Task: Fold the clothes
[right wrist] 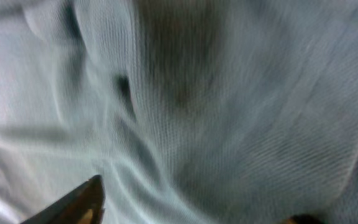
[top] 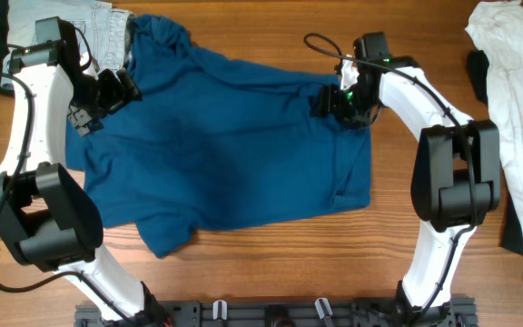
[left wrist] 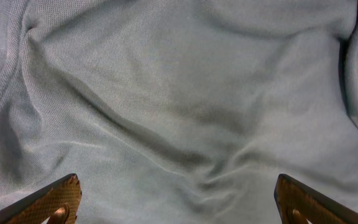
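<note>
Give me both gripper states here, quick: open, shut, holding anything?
Left gripper: open, jaws wide apart over the blue top, holding nothing.
Right gripper: looks open over the same top; view is blurred.

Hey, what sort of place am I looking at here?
Likely a robot lab bench for laundry-folding practice: left arm and right arm mounted at a wooden table, a blue top spread out, a white garment heaped aside.

The blue top (right wrist: pixel 229 93) is blurred in the right wrist view. The picture's edge cuts off the white garment (top: pixel 516 118).
</note>
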